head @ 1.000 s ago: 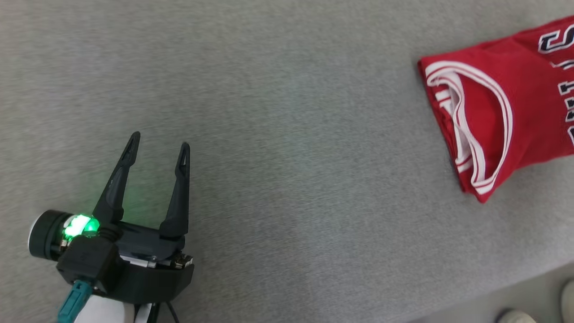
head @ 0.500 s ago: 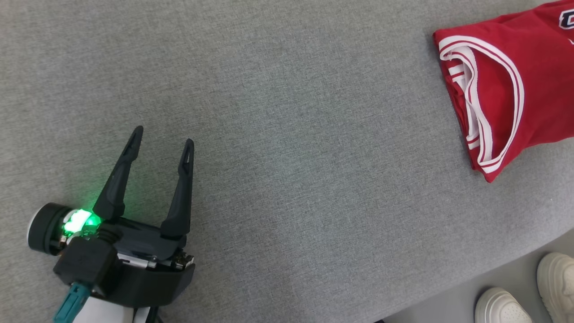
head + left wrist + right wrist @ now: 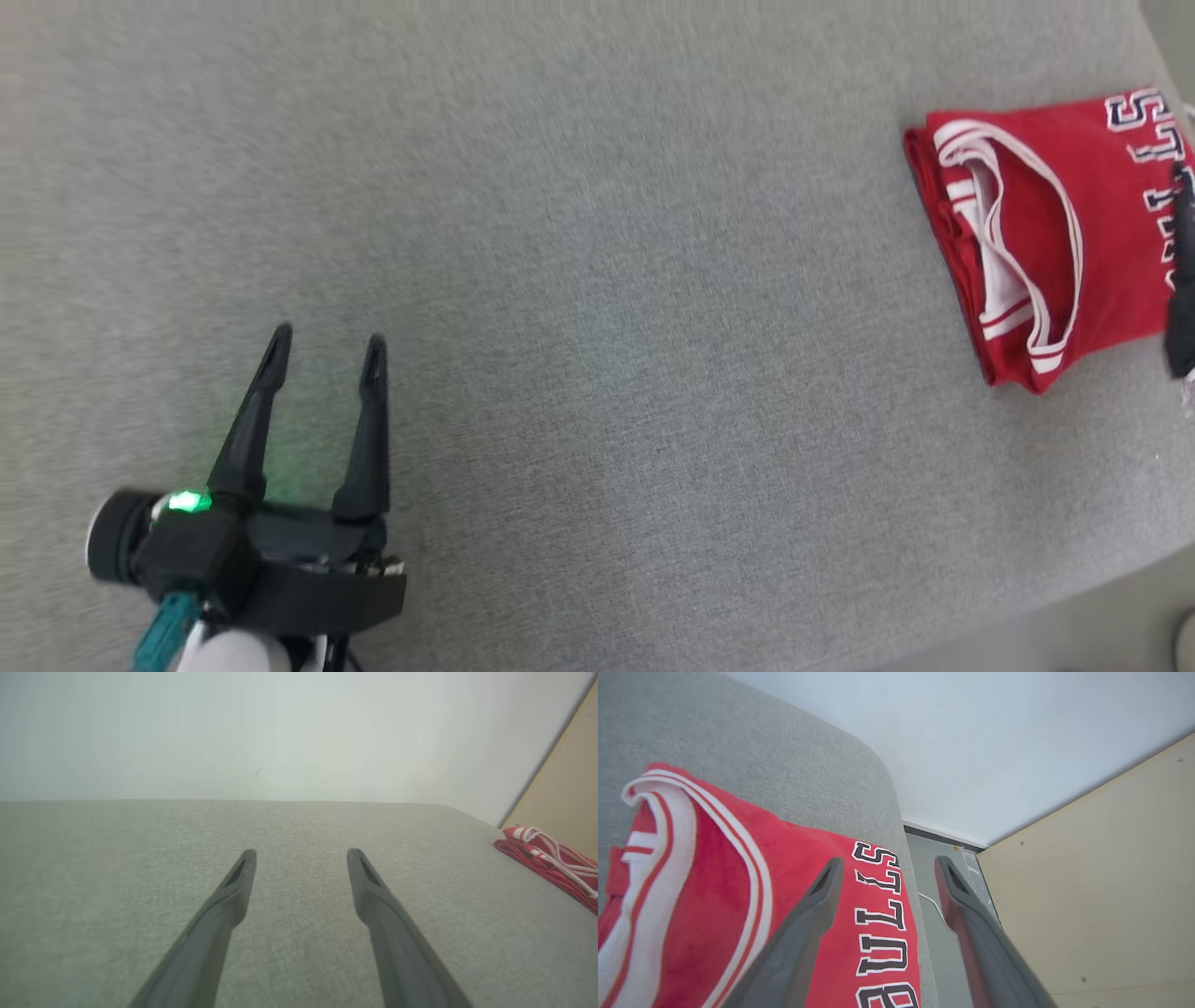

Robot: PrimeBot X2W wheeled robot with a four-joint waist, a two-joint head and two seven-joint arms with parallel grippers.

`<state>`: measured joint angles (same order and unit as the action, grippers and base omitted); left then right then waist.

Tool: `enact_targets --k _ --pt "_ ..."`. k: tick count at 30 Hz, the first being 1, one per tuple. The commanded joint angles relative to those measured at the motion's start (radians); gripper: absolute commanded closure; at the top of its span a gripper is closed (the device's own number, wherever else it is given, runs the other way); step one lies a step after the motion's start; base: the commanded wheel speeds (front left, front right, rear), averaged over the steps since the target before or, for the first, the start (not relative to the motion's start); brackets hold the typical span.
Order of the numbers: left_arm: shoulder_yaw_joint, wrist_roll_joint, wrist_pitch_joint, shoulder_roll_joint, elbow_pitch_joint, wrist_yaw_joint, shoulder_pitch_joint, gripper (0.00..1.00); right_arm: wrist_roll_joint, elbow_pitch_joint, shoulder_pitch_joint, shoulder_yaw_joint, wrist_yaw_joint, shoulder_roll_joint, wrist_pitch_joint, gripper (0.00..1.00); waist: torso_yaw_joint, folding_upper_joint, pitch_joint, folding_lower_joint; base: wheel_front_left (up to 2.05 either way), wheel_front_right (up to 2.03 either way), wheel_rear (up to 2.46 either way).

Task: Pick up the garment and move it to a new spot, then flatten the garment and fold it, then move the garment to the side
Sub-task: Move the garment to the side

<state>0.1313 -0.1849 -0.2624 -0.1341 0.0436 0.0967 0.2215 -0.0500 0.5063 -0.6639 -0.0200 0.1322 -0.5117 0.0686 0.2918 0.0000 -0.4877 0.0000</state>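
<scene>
The folded red sleeveless jersey (image 3: pixel 1111 252) lay at the edge of the grey fabric surface (image 3: pixel 597 280). The left gripper (image 3: pixel 328 336) and right gripper (image 3: pixel 889 860) stood spread, empty. Task judged essentially complete.

The red fabric jersey with white striped trim (image 3: pixel 798 858) carries black block letters outlined in white (image 3: pixel 880 914), running along its edge. In the right wrist view they read "ULLS", with a partly cut-off "B" before them, so "BULLS". In the head view, the same lettering (image 3: pixel 1144 140) is blurred, showing about "S", "L", "L".
</scene>
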Motion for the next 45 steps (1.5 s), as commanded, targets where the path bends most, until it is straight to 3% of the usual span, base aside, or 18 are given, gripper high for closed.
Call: enact_targets --k 1,15,25,35,45 --pt "-0.006 -0.006 -0.002 0.005 -0.009 0.0 -0.025 0.0 0.001 -0.011 0.027 -0.004 -0.002 0.005 -0.009 0.0 -0.061 0.0 0.101 0.0 0.0 0.0 0.0" --pt "-0.104 -0.02 -0.003 0.05 -0.143 -0.029 -0.23 0.0 0.067 -0.377 0.451 -0.079 -0.002 0.197 -0.1 0.0 -0.203 0.0 0.395 0.0 0.0 0.0 0.0" --pt "-0.127 -0.005 -0.003 0.065 -0.187 -0.018 -0.301 0.0 0.115 -0.54 0.706 -0.062 -0.002 0.296 -0.157 0.0 -0.271 0.0 0.497 0.0 0.0 0.0 0.0" --pt "-0.139 0.019 -0.003 0.073 -0.246 0.008 -0.323 0.0 0.148 -0.458 0.786 -0.051 -0.002 0.359 -0.207 0.0 -0.293 0.0 0.535 0.0 0.0 0.0 0.0" --pt "-0.137 0.023 -0.003 0.078 -0.273 0.023 -0.319 0.0 0.137 -0.387 0.782 -0.034 -0.002 0.379 -0.252 0.0 -0.301 0.0 0.537 0.0 0.0 0.0 0.0"
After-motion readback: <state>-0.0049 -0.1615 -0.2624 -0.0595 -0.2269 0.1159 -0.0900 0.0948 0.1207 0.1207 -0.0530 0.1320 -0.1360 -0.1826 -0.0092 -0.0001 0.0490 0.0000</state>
